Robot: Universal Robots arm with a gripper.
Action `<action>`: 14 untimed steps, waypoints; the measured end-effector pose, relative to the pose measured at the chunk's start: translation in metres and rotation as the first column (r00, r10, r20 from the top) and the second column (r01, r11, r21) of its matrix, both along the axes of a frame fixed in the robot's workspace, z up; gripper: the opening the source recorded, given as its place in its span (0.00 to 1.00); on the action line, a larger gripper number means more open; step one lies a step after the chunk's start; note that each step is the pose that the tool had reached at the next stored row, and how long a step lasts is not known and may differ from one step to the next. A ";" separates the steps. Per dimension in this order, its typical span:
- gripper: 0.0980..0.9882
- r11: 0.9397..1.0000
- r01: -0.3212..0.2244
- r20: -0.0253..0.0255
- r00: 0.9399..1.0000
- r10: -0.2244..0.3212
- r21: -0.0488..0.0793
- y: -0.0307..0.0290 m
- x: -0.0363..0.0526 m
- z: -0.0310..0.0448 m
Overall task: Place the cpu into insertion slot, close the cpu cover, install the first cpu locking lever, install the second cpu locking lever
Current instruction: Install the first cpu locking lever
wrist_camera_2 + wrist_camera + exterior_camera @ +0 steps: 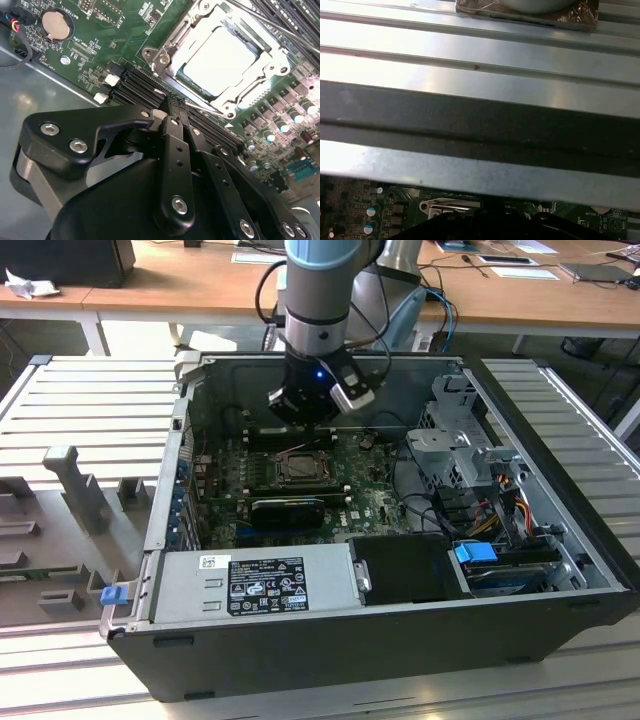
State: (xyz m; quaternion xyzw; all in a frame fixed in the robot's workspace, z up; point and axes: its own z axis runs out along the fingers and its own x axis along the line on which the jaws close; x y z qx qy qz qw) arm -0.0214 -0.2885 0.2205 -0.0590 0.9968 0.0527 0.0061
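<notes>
The cpu (220,60) lies flat in the insertion slot (298,468), its pale top showing through the window of the cpu cover (175,55). The silvery cover frame is folded down around the chip. A thin metal lever rod (200,103) runs along the socket edge nearest my fingertips. My gripper (171,104) hangs just beside that edge, over the memory slots, its black fingers (175,150) pressed together with nothing between them. In the exterior view the gripper (305,410) is just behind the socket, inside the open computer case.
Black memory slots (132,82) and a coin battery (55,25) lie on the green motherboard. A long black block (288,510) sits in front of the socket. The power supply (255,585), drive cage (465,445), cables (500,510) and case walls (480,115) surround the board.
</notes>
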 end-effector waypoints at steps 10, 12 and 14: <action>0.01 0.999 -0.036 0.000 0.999 0.036 0.000 0.0008 0.0031 -0.0094; 0.01 0.999 -0.037 0.000 0.999 0.037 0.000 0.0009 0.0034 -0.0110; 0.01 0.999 -0.038 0.000 0.999 0.038 0.000 0.0009 0.0037 -0.0131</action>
